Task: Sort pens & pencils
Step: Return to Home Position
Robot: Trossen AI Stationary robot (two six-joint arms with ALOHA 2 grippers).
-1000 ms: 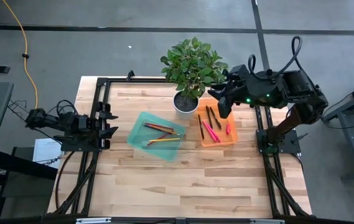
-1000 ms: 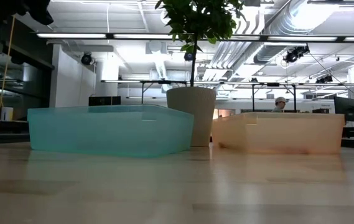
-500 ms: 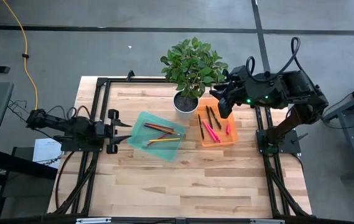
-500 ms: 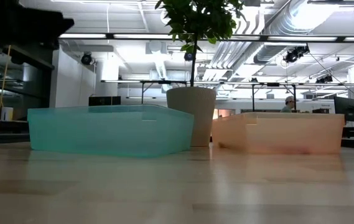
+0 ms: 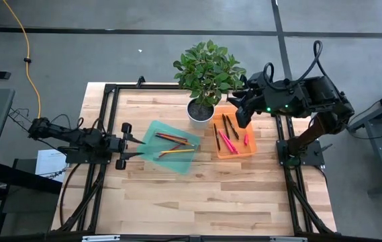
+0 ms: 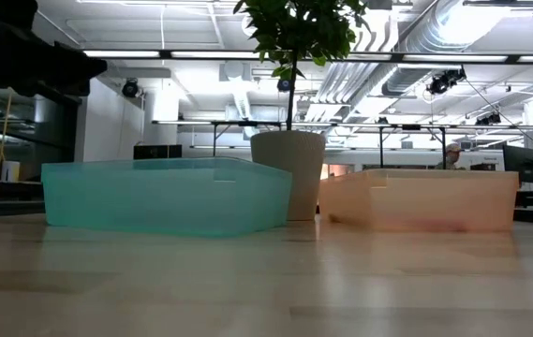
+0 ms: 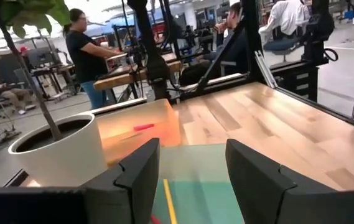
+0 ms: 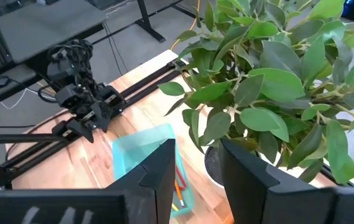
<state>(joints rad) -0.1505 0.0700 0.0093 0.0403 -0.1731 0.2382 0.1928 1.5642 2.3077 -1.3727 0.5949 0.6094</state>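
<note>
Several pencils (image 5: 174, 144), red and yellow, lie in the teal tray (image 5: 152, 138) at mid-table. Black and pink pens (image 5: 228, 134) lie in the orange tray (image 5: 247, 150) to its right. My left gripper (image 5: 139, 146) hangs level just off the teal tray's left edge, open and holding nothing; in the left wrist view its fingers (image 7: 192, 180) frame a yellow pencil (image 7: 167, 200) and the teal tray. My right gripper (image 5: 242, 115) hovers high above the orange tray's far end, open and holding nothing, and points down-left (image 8: 198, 174).
A potted plant (image 5: 206, 77) stands at the far edge between the two trays, its white pot (image 6: 288, 173) close to both. Black frame rails (image 5: 103, 121) run along the table's left and right sides. Bare wood fills the near half of the table (image 5: 197, 202). People show in the room behind.
My left gripper has swung down from a raised tilt to level. Its fingers have reached toward the table's right, up to the teal tray's left edge. It has stayed open. The trays, pens and pencils have not moved.
</note>
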